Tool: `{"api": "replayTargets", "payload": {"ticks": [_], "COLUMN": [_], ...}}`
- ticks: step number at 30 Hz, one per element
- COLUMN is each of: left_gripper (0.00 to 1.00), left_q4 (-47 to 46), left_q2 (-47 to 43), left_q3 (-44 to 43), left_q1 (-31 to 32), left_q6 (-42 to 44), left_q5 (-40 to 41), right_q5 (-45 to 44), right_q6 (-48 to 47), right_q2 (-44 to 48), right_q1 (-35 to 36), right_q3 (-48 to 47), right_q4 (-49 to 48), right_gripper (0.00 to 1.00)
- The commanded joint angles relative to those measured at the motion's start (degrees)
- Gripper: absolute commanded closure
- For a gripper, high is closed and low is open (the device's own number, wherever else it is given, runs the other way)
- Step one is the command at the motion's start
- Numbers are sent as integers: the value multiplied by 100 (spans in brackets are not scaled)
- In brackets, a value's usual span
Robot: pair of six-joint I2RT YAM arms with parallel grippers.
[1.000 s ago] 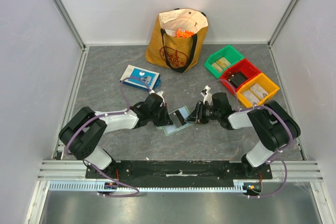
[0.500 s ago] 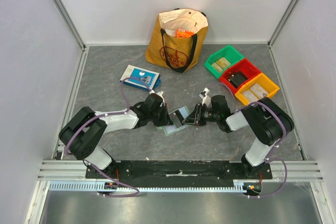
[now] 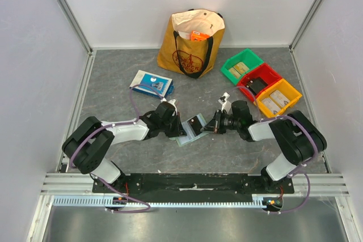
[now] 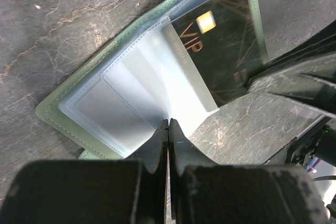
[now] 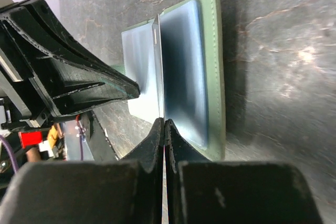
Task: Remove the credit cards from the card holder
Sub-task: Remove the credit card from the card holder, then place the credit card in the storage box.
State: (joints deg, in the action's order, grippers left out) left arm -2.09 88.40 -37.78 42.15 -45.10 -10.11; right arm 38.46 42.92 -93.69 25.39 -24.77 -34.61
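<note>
Two robot arms meet over an open pale green card holder (image 3: 185,139) lying flat on the grey stone-patterned table (image 3: 113,100), near the middle and just in front of the arm bases. The left gripper (image 3: 180,129) reaches in from the left with its jaws pressed together on the near edge of a clear inner pocket (image 4: 131,98), as its own wrist camera shows.

The right gripper (image 3: 209,127) comes in from the right, jaws together and clamped on the edge of a black card (image 3: 197,123) – the card bears gold "VIP" lettering and a small gold chip, and part of it lies under the bluish clear sleeve at the holder's right-hand page. From the right wrist, the card appears edge-on as a thin pale line running straight into the closed fingertips, with the green cover (image 5: 212,77) lying on the table beside it and the left gripper's dark fingers (image 5: 79,85) touching the holder's far side.

Farther back stand a mustard-yellow tote bag (image 3: 193,41) with black handles at the rear wall and a blue-and-white box (image 3: 152,81) to the left – both well apart from the grippers. To the far right, a green bin (image 3: 229,66), a red bin (image 3: 271,73) and a yellow bin (image 3: 291,90) sit touching in a diagonal row.
</note>
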Motion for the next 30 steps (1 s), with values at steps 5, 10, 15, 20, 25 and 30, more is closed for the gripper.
{"api": "replayTargets", "payload": {"ticks": [5, 10, 15, 20, 25, 30], "left_gripper": [98, 79, 25, 11, 10, 9], "left_q4": [586, 780, 903, 868, 657, 569], "left_q2": [-235, -814, -1728, -2431, -2880, -3065], "left_q3": [210, 87, -98, -300, -432, -721], "left_q1": [21, 21, -66, -181, -418, -559], "left_q6": [54, 299, 774, 1415, 1829, 2268], "left_q5": [316, 440, 510, 326, -297, -1237], "right_q5": [-637, -673, -427, 178, 908, 1470], "right_q6": [-1408, -1742, -1883, -1962, -2112, -2156], "right_q2": [1158, 1985, 2521, 2943, 3242, 3497], "right_q1": [-289, -280, -289, -280, -271, -236], "right_q3": [-598, -941, -1231, -1442, -1530, -1495], "right_q4": [2360, 3170, 3609, 3716, 3681, 3505], "right_gripper": [100, 100, 100, 100, 100, 100]}}
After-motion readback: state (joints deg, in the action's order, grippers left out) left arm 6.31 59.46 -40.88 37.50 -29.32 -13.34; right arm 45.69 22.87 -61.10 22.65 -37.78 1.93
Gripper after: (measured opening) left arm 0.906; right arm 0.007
